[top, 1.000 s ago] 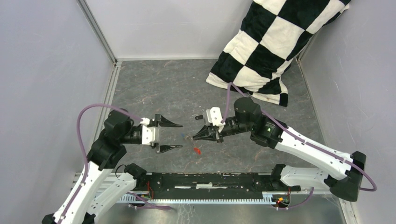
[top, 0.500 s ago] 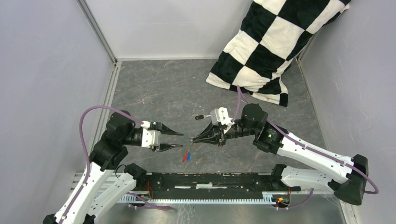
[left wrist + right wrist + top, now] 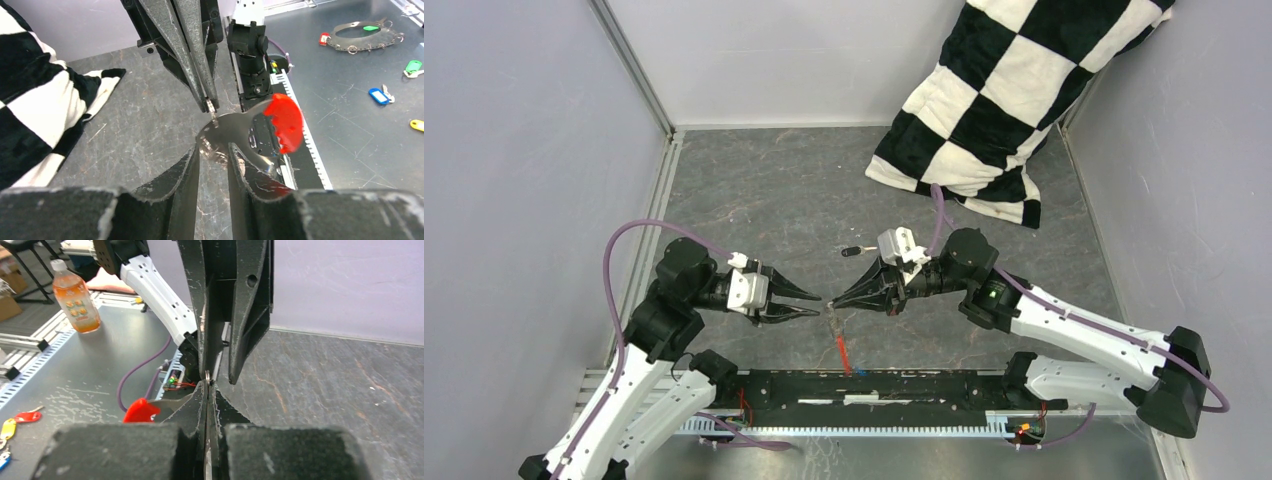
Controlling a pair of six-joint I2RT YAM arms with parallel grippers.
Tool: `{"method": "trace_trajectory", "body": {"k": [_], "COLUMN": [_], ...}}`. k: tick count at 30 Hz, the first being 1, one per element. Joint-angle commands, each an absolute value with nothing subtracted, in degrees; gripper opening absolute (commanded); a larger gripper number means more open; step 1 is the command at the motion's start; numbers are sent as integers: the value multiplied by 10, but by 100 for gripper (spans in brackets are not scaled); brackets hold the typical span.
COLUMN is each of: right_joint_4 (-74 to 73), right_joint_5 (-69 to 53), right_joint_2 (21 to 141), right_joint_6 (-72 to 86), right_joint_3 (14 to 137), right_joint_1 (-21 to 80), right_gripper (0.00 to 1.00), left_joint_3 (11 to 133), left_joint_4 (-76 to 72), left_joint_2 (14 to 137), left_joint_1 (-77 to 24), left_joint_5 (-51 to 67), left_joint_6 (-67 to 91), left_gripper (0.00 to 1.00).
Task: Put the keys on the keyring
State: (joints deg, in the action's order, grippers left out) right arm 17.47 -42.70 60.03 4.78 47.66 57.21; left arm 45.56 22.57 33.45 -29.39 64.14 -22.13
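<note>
Grey metal keyring (image 3: 232,125), wire-thin, with a bright red oblong tag (image 3: 284,121), hangs above the dark stone-patterned worktop (image 3: 754,190). The right tool (image 3: 829,302) pinches it at its top, jaws pressed together on it. It looks very light, stiff yet springy, slick, and free to swing, with the tag as the weight at the bottom. I judge the bare loop just below the right tool the best place to take hold. The left tool (image 3: 816,304) stands narrow, a gap showing between its fingers, the metal still beyond their tips, not clamped as far as I can tell. A small black-headed key (image 3: 852,251) lies on the worktop beyond; a blue-tagged one lies on the bench outside. The only container is a capped clear plastic bottle (image 3: 74,295), fairly full of orange liquid, on a metal bench outside.
</note>
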Motion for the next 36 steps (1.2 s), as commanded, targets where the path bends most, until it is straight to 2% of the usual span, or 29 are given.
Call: {"method": "trace_trajectory", "body": {"k": [1,6,15,19,21,31,36], "right_joint_4": [318,381,380,361,350,355,359], "right_joint_5": [-436,-430,-407,-393,-386,-337,-318], "right_joint_2": [603,603,610,618,619,602,593], "right_joint_6": [121,159,153,133,126,112,109], "right_joint_3": [450,420,418,429,432,417,407], "right_joint_1": [571,572,579,588,590,599,602], "right_gripper": [1,1,1,1,1,1,1], "left_joint_3": [447,447,449,447,450,440,437], "left_joint_4": [177,172,170,146,144,143,144], "left_joint_2": [337,341,347,349,351,340,337], "left_joint_1": [-295,-296,-296,-296,-296,-295,-295], "left_joint_5": [662,662,667,662,660,638,603], "left_joint_6": [-166,-157,-154,-125,-120,-106,-108], "left_gripper": [34,35,47,47,46,22,19]}}
